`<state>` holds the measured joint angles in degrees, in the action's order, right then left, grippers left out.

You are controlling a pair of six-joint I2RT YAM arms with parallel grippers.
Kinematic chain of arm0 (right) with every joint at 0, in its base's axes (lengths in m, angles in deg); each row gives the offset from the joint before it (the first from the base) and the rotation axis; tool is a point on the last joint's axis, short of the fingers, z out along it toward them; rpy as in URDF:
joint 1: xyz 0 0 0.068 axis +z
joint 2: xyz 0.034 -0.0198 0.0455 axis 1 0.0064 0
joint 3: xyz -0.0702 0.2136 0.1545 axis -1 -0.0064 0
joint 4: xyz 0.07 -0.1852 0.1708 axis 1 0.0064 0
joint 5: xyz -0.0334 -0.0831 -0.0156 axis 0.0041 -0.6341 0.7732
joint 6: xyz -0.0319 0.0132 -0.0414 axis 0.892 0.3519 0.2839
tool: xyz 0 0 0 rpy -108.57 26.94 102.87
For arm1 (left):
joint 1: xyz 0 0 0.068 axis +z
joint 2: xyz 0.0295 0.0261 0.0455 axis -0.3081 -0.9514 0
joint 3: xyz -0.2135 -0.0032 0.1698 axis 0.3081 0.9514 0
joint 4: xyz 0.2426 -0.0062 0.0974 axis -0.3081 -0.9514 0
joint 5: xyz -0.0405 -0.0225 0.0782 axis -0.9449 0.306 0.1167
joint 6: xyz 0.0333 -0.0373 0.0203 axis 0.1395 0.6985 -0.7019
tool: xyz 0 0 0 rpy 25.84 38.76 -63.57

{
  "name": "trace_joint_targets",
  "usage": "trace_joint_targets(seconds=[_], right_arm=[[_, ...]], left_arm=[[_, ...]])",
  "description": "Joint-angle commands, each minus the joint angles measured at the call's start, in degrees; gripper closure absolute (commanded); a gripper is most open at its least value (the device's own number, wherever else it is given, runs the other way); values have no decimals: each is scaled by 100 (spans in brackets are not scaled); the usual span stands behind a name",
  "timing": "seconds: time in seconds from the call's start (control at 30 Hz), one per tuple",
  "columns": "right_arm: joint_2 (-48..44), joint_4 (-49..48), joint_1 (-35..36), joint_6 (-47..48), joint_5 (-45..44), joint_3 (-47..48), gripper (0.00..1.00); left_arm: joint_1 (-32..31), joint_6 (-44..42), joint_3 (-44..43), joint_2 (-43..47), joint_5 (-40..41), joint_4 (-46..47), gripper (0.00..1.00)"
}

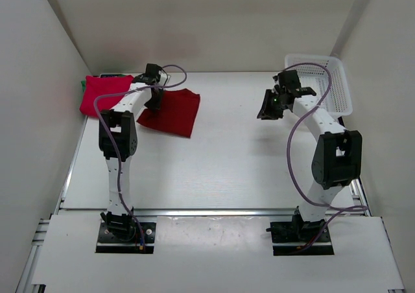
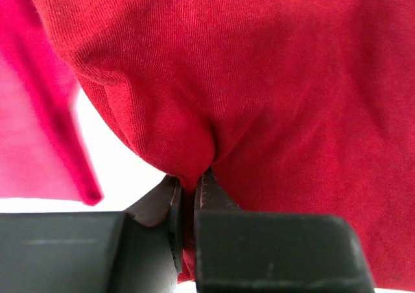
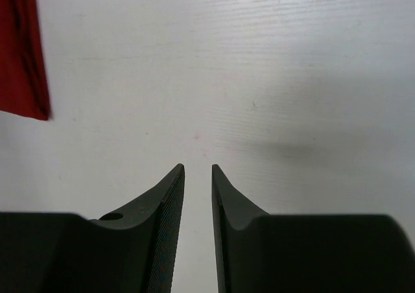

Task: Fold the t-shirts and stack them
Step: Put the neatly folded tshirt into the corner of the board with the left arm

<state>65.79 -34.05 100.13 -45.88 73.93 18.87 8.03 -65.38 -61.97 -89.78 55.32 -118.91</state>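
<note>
A folded dark red t-shirt [image 1: 174, 113] lies on the white table, left of centre. My left gripper [image 1: 154, 101] is at its left edge, shut on a pinched fold of that red t-shirt [image 2: 292, 98]; the cloth is squeezed between the left gripper's [image 2: 193, 176] jaws. A second red t-shirt [image 1: 104, 94] lies folded at the back left, also seen blurred in the left wrist view [image 2: 32, 111]. A sliver of the green t-shirt [image 1: 84, 83] peeks out from under it. My right gripper [image 1: 267, 109] hovers over bare table at the right, open [image 3: 198, 168] and narrowly parted with nothing between the fingers.
A white mesh basket [image 1: 337, 89] stands at the back right, just behind the right arm. White walls close in the table on the left, back and right. A corner of the red t-shirt [image 3: 23, 53] shows at the left edge of the right wrist view.
</note>
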Motion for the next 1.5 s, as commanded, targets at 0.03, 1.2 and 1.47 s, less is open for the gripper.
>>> trace_joint_targets(seconds=[0.03, 1.2, 1.47], right_arm=[[-229, -51, -4, 135, -77, -155, 72], [-115, -16, 206, 337, -42, 47, 68], [-44, 63, 347, 425, 73, 223, 68]], left_arm=[[103, -831, 186, 938, 1598, 728, 100], [2116, -1509, -42, 984, 1845, 1547, 100], [2608, -911, -1273, -10, 2118, 878, 11]])
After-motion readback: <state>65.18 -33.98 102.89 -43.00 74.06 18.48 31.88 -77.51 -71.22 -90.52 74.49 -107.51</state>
